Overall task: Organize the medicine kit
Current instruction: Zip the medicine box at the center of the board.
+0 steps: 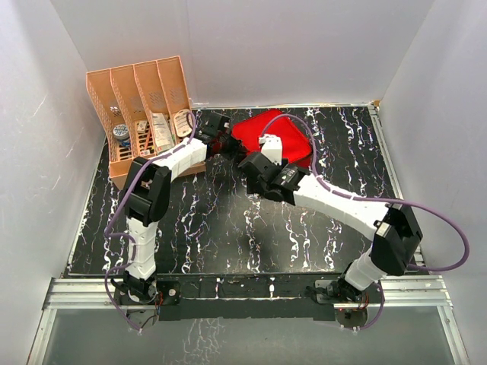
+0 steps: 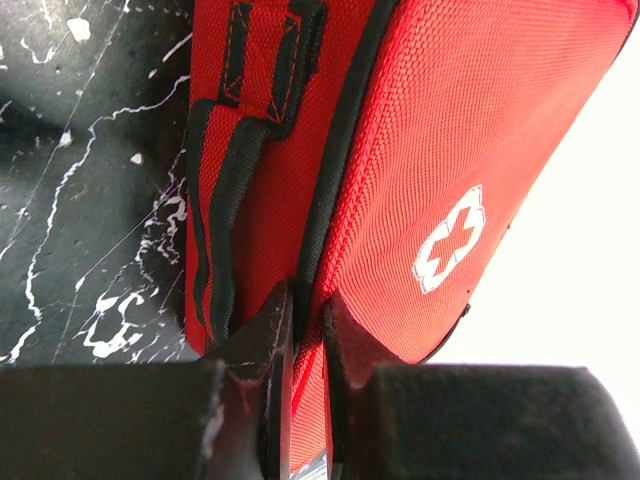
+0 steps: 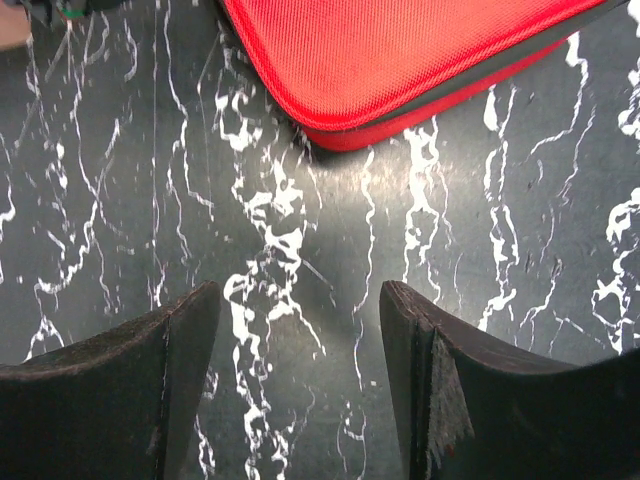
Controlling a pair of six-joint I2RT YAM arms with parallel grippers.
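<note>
Top external view: the medicine kit [image 1: 288,131] lies at the far middle of the marbled table [image 1: 221,228], just right of the orange rack [image 1: 137,91].
Kit orientation: it sits diamond-wise, with one corner toward the far wall and one toward the left arm. It is nearly square, so no long axis is clear.
Kit lid: the white cross [image 2: 448,240] shows beside the black zip seam.
Left gripper [image 2: 305,305]: the fingers are pressed nearly together, pinching the kit at its zip seam.
Right gripper [image 3: 300,320]: the jaws are spread and hold nothing, over bare table near the kit's edge.
</note>
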